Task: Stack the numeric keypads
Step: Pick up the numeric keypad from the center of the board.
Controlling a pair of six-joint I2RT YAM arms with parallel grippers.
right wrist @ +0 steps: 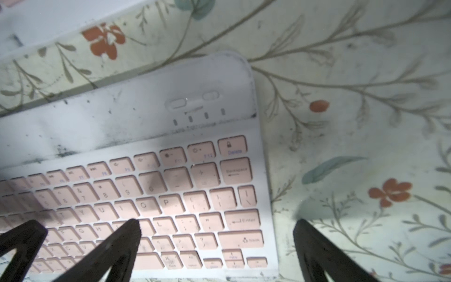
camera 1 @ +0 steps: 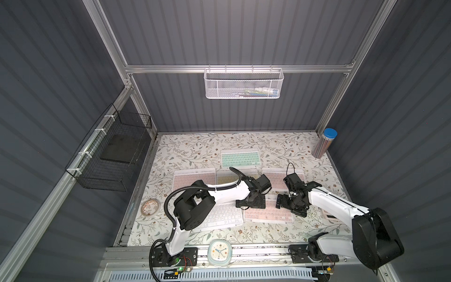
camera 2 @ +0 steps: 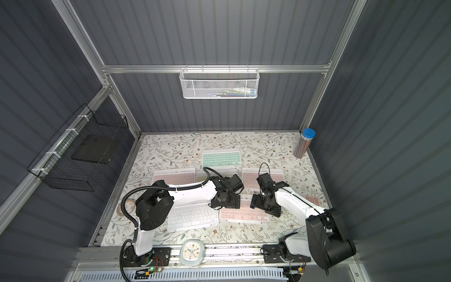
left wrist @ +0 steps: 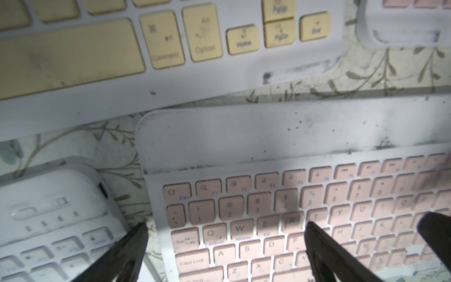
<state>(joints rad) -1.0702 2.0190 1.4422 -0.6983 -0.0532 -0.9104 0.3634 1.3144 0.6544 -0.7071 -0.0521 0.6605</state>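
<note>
Several keyboards lie flat on the floral table: mint-green [camera 1: 240, 158] at the back, pink [camera 1: 192, 179], yellow [left wrist: 73, 56] and pink [camera 1: 280, 182] in the middle row, white [camera 1: 220, 217] and pink [camera 1: 268, 213] in front. My left gripper [left wrist: 227, 225] hangs open low over the front pink keyboard's [left wrist: 268, 219] left end, one finger by the white keyboard [left wrist: 48, 219]. My right gripper [right wrist: 217, 222] is open astride that keyboard's [right wrist: 170, 195] right edge, with one finger over the keys and one over the cloth. Neither holds anything.
A calculator [camera 1: 328, 216] peeks out beside the right arm. A clock [camera 1: 219, 252] sits on the front rail, a tape roll [camera 1: 150, 207] at the left, a pencil tube [camera 1: 325, 144] in the back right corner. Baskets hang on the back wall [camera 1: 242, 83] and left wall [camera 1: 109, 153].
</note>
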